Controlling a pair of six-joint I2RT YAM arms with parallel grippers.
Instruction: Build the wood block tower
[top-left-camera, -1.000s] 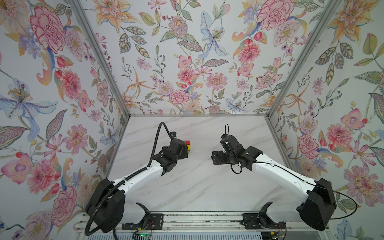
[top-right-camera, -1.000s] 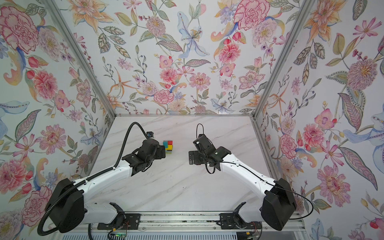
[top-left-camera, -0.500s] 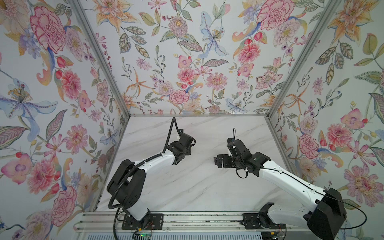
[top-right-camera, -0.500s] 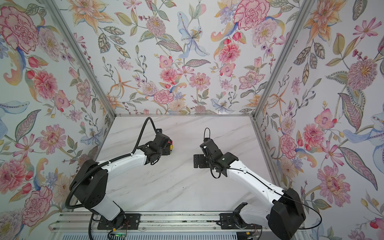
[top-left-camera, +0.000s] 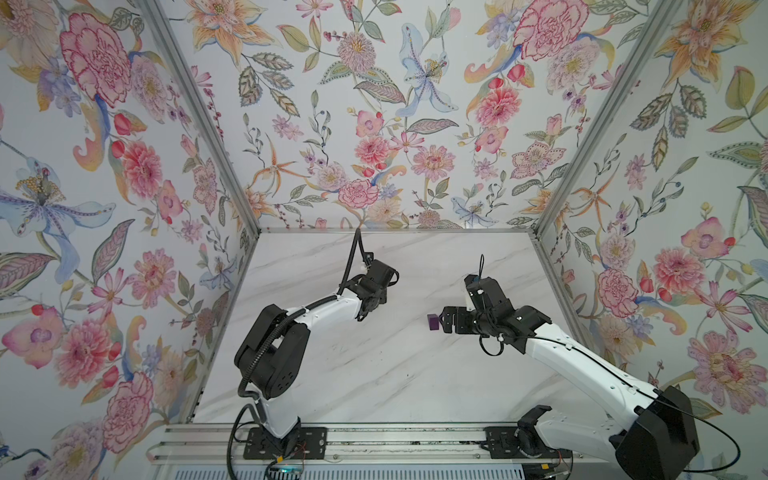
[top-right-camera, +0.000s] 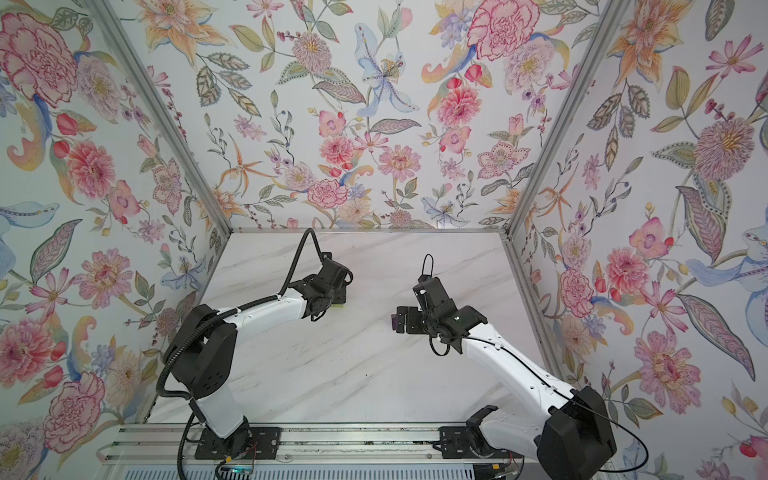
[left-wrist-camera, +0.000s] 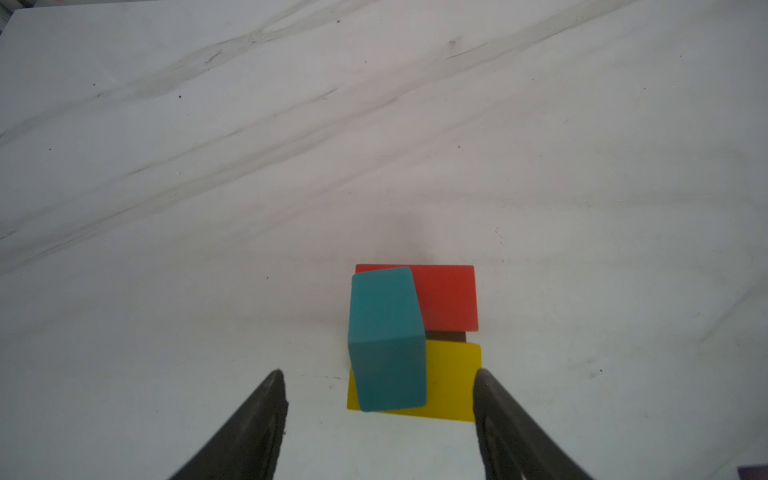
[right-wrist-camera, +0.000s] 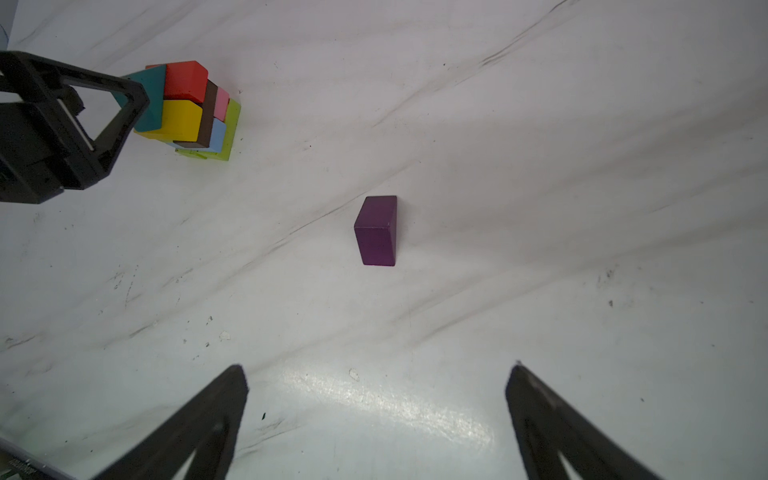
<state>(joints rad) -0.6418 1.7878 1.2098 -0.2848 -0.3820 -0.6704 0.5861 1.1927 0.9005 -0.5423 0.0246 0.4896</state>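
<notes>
Tower (right-wrist-camera: 191, 108), matte painted wood, teal block (left-wrist-camera: 386, 336) seemingly askew atop; left pincer (left-wrist-camera: 378, 372), right pincer (right-wrist-camera: 377, 365) agape.

The small square multicoloured tower of painted wood blocks (right-wrist-camera: 189, 110) stands on the white marble table (top-left-camera: 374, 374), just ahead of the left gripper (left-wrist-camera: 377, 372). On top of it lies a teal rectangular wood block (left-wrist-camera: 386, 338), askew. It bridges a yellow flat wood block (left-wrist-camera: 455, 380) nearer the gripper and a red flat wood block (left-wrist-camera: 451, 297) farther from it. Those two lie side by side with a narrow gap. The teal block sits between the spread fingers, with a gap on each side.

A purple rectangular wood block (right-wrist-camera: 377, 230) rests alone on the table ahead of the right gripper (right-wrist-camera: 376, 366), in line with its wide gap and apart from both fingers. The tower stands farther from that gripper, off to one side, well apart from the purple block.
</notes>
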